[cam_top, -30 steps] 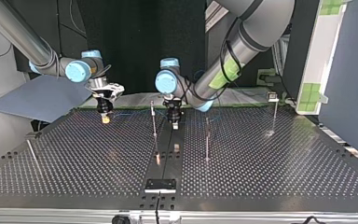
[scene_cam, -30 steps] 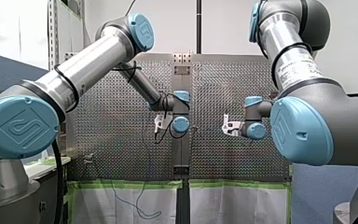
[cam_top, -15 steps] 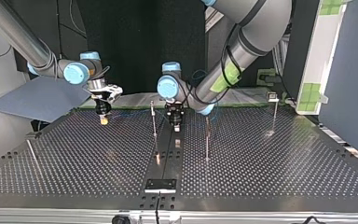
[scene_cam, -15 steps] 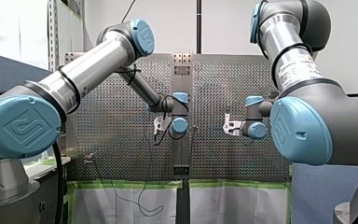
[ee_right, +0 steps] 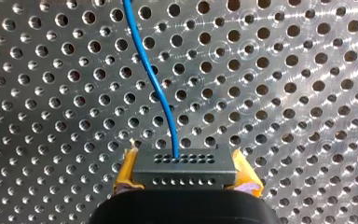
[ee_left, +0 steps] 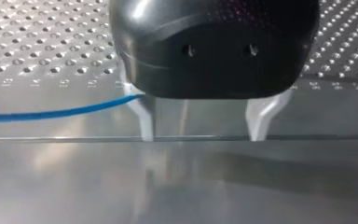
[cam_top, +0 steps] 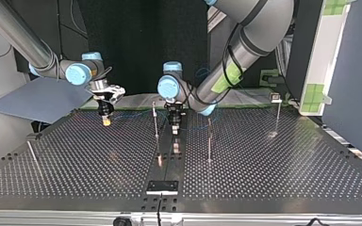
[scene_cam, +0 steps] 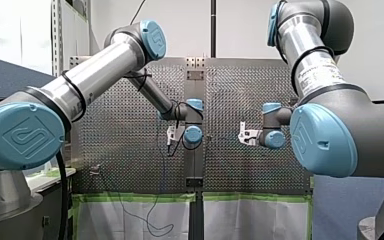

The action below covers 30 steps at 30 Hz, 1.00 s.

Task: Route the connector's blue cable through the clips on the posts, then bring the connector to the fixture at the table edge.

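In the upper left of the top view my right arm slants down from the frame's corner, its wrist bent so that my right gripper [cam_top: 105, 120] points straight down at the perforated table [cam_top: 287, 179] near its far edge. The right wrist view shows what it holds: the connector [ee_right: 184, 167], a dark block with rows of small holes. The block's long axis runs across from one yellow pad [ee_right: 127, 172] to the other, and both pads are pressed against its ends. The blue cable [ee_right: 161, 93] leaves the connector's front face and runs straight ahead of the gripper over the holes, with a slight bend. At the top view's middle my left arm drops in from the upper right, folded at the elbow. My left gripper [cam_top: 175, 126] hangs vertical over the smooth centre strip, between one thin post [cam_top: 155, 123] and another [cam_top: 209, 141]. In the left wrist view its metal fingers [ee_left: 143, 116] stand wide apart with nothing between them, tips low at the strip, and the cable passes just beside one finger. The fixture [cam_top: 161, 187] sits at the table's near edge, bottom centre, well apart from both grippers.
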### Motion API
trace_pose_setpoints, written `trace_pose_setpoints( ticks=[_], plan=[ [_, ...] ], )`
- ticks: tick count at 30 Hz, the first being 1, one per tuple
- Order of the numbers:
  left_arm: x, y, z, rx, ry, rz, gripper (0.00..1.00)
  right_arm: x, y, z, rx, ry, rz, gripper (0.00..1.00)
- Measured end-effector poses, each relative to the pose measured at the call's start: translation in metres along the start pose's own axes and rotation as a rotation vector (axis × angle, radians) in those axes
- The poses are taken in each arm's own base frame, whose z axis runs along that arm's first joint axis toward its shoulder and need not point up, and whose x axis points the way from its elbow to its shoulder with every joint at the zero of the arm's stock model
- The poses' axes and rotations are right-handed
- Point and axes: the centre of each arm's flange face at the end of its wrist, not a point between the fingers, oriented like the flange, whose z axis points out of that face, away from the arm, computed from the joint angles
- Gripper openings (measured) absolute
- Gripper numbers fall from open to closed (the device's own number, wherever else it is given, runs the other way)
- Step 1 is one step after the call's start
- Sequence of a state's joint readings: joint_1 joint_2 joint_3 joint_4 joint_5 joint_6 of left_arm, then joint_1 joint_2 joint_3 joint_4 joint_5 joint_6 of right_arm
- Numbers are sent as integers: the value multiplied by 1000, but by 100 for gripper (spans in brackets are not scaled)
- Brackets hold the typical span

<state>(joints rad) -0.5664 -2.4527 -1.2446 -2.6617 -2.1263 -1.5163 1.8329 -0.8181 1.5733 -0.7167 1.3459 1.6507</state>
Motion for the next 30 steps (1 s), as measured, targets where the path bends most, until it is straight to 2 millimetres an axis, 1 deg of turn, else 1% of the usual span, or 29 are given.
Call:
trace_pose_setpoints(
  ticks=[5,9,12,14,22,24,30],
  plan=[
    [3,1,-7,-21,35,16,100,-1,-1,0,1,-2,0,0],
    [5,-1,-15,-28,63,35,100,-1,-1,-1,1,-7,0,0],
    [4,-4,-25,-22,82,51,100,-2,-1,-1,1,-10,0,0],
    [1,-6,-31,-15,82,53,100,-2,-1,-1,1,-11,0,0],
    [-22,-14,-56,46,31,45,100,-2,-2,-1,2,-13,1,0],
    [-21,-16,-62,57,25,44,100,-3,-2,-1,2,-14,2,0],
    [-5,-22,-85,89,45,62,100,-4,-2,-2,2,-21,4,0]
  ],
)
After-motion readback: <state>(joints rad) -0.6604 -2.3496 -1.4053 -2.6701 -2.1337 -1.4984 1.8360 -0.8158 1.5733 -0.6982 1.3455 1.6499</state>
